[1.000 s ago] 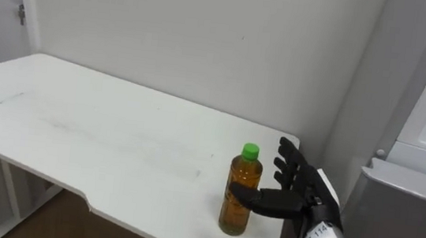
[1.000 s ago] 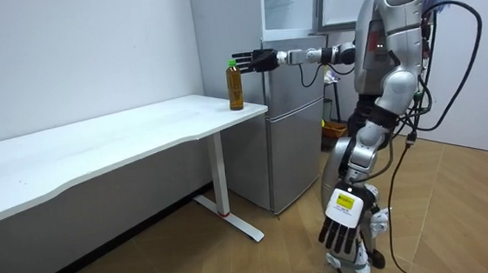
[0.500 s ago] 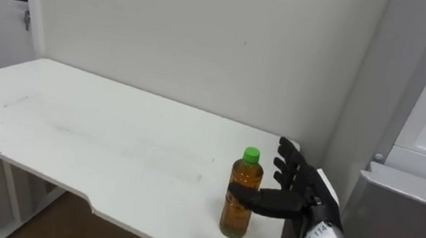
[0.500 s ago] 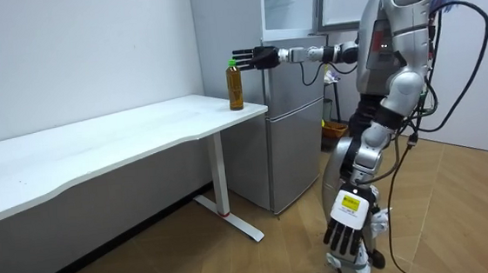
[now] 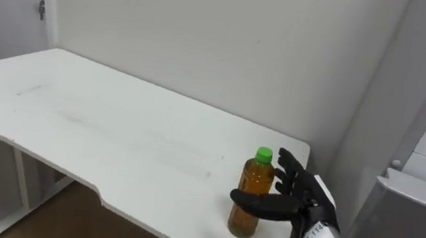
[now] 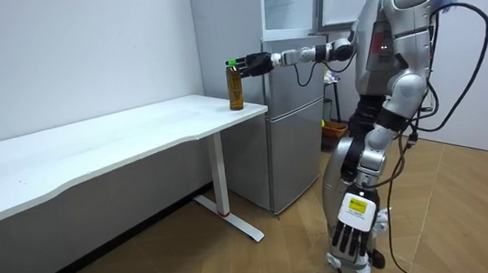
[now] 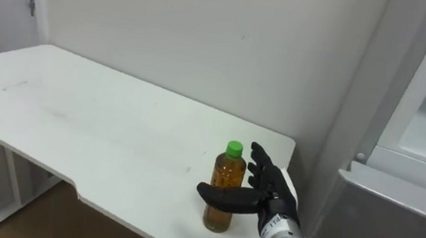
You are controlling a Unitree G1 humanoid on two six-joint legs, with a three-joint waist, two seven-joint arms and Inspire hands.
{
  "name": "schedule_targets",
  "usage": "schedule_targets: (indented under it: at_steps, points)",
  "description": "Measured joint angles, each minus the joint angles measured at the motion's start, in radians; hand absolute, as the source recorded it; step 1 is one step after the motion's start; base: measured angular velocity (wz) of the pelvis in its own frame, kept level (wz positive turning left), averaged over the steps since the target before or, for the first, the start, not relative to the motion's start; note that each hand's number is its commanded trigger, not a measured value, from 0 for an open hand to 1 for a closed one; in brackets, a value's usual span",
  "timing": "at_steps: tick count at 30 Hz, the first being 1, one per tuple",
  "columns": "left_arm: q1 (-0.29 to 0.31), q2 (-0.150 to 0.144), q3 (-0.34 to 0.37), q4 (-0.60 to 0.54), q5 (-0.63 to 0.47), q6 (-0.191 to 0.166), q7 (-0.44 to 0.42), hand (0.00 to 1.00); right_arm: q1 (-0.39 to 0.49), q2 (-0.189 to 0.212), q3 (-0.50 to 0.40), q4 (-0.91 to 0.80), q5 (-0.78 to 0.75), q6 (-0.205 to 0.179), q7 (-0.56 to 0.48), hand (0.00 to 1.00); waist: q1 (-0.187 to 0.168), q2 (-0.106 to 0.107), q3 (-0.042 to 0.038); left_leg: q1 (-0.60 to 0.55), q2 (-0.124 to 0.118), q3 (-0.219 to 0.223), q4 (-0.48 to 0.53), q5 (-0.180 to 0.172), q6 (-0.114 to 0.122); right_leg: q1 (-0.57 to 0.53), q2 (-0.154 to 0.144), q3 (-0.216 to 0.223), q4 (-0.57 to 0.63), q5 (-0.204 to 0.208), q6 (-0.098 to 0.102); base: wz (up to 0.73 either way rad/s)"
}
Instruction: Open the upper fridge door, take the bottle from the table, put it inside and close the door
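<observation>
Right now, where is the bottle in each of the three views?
Left eye view: bottle low, right of centre, at the table's near right corner.
Right eye view: bottle low, just right of centre, at that same corner.
Room view: bottle upper middle, on the table end nearest the fridge.
Shared landmark: the right hand right beside the bottle.

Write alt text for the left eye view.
The robot's right hand, fingers open, is at an upright green-capped bottle of amber drink near the corner of a white table, with its thumb across the bottle's front. A grey fridge stands just right of the table.
</observation>
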Motion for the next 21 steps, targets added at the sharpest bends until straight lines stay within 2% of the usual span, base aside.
schedule_targets:
  at_steps: [4,8,17,21]
  points:
    - [-0.004,-0.001,0.0,0.011,0.0,-0.001,0.0,0.0,-0.03,-0.004,0.0,0.031,0.006,0.0,-0.001,0.0,0.001,-0.002,-0.0004,-0.005,-0.002,-0.011,0.0,0.0,0.0,0.001,0.0,-0.011,0.0,-0.001,0.001,0.12]
    - [-0.002,0.001,0.001,0.012,-0.005,0.0,-0.001,0.0,-0.033,-0.025,0.0,0.049,0.009,0.0,0.0,0.0,0.001,-0.002,0.0,-0.007,-0.005,-0.023,0.003,-0.001,0.001,0.007,-0.002,-0.024,0.0,-0.001,0.001,0.12]
    - [-0.003,0.001,0.01,0.009,-0.002,0.002,-0.033,0.0,-0.039,-0.04,-0.003,0.138,0.015,0.003,0.0,0.0,0.023,0.009,0.0094,-0.006,-0.006,-0.031,0.012,-0.002,0.001,0.011,-0.002,-0.036,0.0,-0.003,0.004,0.03]
    - [0.004,0.001,0.022,0.009,-0.001,0.004,-0.046,0.0,-0.039,-0.041,-0.003,0.14,0.015,0.003,0.0,0.0,0.025,0.009,0.0098,-0.013,-0.006,-0.032,0.017,-0.002,0.001,0.011,-0.002,-0.038,0.0,-0.004,0.006,0.0]
